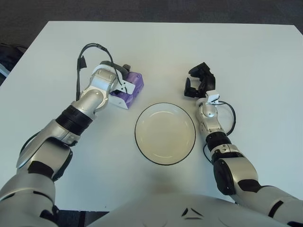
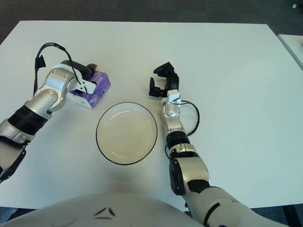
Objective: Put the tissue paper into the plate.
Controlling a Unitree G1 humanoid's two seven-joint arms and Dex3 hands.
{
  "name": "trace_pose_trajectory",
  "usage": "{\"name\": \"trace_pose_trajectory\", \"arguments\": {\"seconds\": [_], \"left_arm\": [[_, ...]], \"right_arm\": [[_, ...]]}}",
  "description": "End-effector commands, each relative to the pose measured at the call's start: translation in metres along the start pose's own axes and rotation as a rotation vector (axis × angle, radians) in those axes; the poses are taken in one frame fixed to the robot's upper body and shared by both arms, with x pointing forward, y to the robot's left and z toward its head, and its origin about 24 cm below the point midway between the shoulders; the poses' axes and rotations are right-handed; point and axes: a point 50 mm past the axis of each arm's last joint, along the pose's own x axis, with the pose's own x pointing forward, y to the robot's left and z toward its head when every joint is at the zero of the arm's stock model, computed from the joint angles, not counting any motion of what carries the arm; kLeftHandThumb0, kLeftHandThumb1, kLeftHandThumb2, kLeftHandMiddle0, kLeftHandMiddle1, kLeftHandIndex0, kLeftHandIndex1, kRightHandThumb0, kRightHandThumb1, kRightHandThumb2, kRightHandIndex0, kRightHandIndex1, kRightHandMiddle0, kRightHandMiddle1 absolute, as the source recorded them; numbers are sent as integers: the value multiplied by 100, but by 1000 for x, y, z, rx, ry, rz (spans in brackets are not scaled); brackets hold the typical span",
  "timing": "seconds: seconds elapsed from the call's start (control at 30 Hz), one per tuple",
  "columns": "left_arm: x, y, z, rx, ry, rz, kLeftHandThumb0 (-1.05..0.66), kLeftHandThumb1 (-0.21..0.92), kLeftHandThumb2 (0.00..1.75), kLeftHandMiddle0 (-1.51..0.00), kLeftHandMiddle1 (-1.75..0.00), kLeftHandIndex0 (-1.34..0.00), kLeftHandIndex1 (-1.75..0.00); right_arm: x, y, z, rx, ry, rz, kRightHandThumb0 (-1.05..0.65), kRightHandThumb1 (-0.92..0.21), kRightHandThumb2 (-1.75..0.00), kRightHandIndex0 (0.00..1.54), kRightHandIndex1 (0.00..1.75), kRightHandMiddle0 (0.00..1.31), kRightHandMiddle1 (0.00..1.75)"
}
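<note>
tissue pack (image 1: 130,89): purple with a white side
plate (image 1: 164,134): cream inside, thin black rim
table (image 1: 255,61): plain white
left hand (image 1: 118,81): silver-grey with black fingers
right hand (image 1: 198,81): black
floor (image 1: 142,9): dark grey

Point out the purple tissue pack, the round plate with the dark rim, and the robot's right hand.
Purple tissue pack (image 1: 134,86): left eye view, its exposed right end.
Round white plate with dark rim (image 1: 165,108): left eye view, far rim.
Right hand (image 1: 199,81): left eye view, middle of the dark fingers.
</note>
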Motion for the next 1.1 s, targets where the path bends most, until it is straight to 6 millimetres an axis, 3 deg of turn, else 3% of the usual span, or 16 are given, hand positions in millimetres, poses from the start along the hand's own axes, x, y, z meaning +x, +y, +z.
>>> {"name": "trace_pose_trajectory", "arguments": {"seconds": [0.0,0.23,0.37,0.47,0.57,0.77,1.07], "left_arm": [[23,-96,34,108,-90,-375,-105,92,83,-32,-2,0,0],[23,-103,39,-10,-62,-361,-105,92,61,-42,-7,-5,-3],[21,-113,45,-24,-55,-299,-100,92,48,-57,-11,-2,-69],[21,-124,45,-78,-42,-170,-78,90,35,-68,-20,-21,-113],[16,-123,45,-129,-70,-48,-53,83,41,-69,-36,-40,-135],[14,-122,43,-204,-113,-2,-41,67,66,-68,-62,-55,-146],[14,-126,40,-242,-119,10,-40,63,70,-71,-74,-59,-145]], "right_arm": [[-103,-39,-102,-107,560,-87,-1,-22,-137,71,175,57,153],[-104,-40,-102,-113,560,-86,-1,-22,-136,70,175,57,152],[-104,-40,-103,-114,561,-85,-1,-23,-136,70,175,57,152],[-105,-41,-103,-117,562,-85,-1,-22,-136,70,175,57,153],[-106,-42,-103,-119,559,-84,-1,-22,-137,70,175,57,153],[-106,-42,-102,-120,554,-88,-1,-21,-137,71,175,58,151],[-106,-41,-103,-123,559,-80,-1,-21,-136,71,175,59,150]]}}
